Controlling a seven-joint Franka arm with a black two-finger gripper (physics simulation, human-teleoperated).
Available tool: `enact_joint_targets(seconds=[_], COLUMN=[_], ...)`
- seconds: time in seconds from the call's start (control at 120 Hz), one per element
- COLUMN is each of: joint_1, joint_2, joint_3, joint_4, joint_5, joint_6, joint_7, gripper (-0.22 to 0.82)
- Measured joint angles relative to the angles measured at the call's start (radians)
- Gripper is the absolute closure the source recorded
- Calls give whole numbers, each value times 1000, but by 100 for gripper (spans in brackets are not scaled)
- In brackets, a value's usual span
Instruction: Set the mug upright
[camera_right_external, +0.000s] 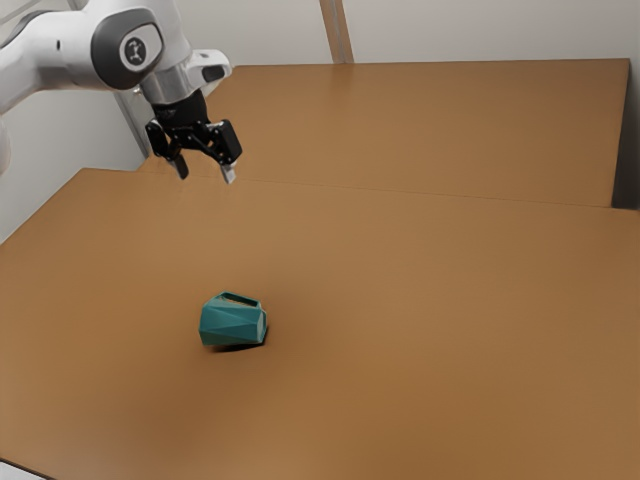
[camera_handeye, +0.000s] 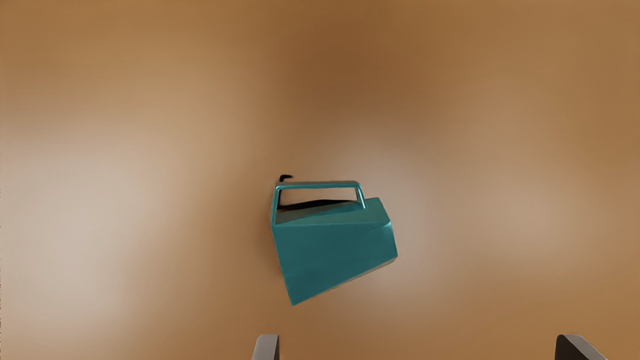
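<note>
Blue-green is the colour of the mug (camera_right_external: 232, 322), and it is lying down on its side on the brown table (camera_right_external: 420, 350). It is not standing up. The handle (camera_handeye: 317, 184) is on it, and I can see table through the hole. The inside of the mug is hidden, and so is the side it lies on. A dark shadow (camera_right_external: 238, 348) peeks out from under it. Close to one corner of the handle there is a tiny dark hook shape (camera_handeye: 285, 177), and I can't tell what it is.

The black gripper (camera_right_external: 206, 174) is up in the air, well apart from the mug. Its two fingers (camera_handeye: 266, 347) are wide open with a big gap, and it has hold of nothing. Just the tips get into the wrist view, and the rest of them is cut off.

The white arm (camera_right_external: 70, 45) is cut off at the exterior view's left. The table is cut off too, at the bottom of that view. On the arm there is a round badge (camera_right_external: 135, 51) with a little pale shape in it, too small to make out. I can't read any words on the mug.
</note>
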Motion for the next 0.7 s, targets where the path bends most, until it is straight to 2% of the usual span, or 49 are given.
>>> enact_joint_targets(seconds=[0.367,0.492,0.6,0.7], joint_1=[-16,-7,47,116], joint_2=[-26,-109,-212,-250], joint_3=[-8,-7,-4,-2], joint_4=[-21,-142,-319,-452], joint_5=[-20,-158,-302,-447], joint_6=[42,52,107,167], joint_7=[11,16,49,106], gripper=[0,0,0,0])
